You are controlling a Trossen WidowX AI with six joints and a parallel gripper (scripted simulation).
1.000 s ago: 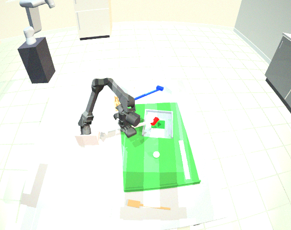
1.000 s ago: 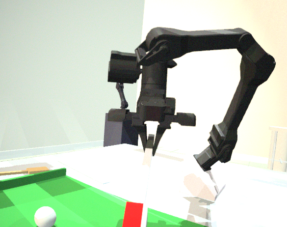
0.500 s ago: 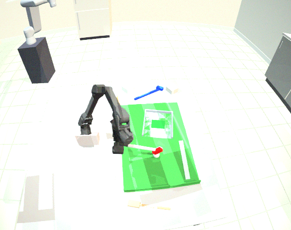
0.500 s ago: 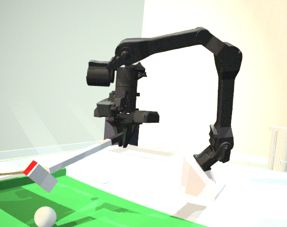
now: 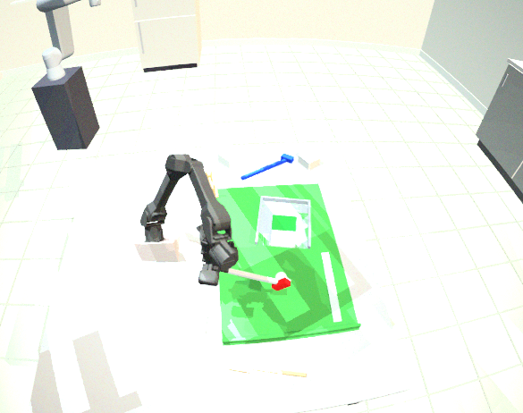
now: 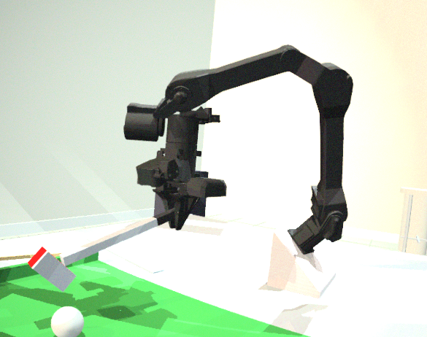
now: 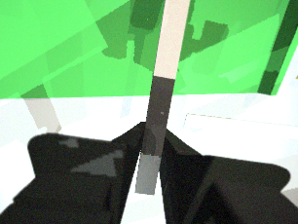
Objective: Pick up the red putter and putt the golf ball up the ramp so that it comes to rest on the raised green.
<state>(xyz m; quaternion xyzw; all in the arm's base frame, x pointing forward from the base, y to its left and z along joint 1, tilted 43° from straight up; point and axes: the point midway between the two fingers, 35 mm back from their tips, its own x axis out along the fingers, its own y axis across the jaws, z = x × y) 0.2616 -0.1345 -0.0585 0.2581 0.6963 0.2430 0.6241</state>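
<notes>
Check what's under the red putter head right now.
The putter head hangs above the green mat, with the white ball just in front of and below it. From the top view the head partly covers the ball.

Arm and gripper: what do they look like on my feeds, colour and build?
The arm is dark charcoal grey throughout, made of blocky, faceted links with rounded joint housings. No cables, labels or markings show. The gripper is the same dark grey, with two fingers tapering to wedge tips.
</notes>
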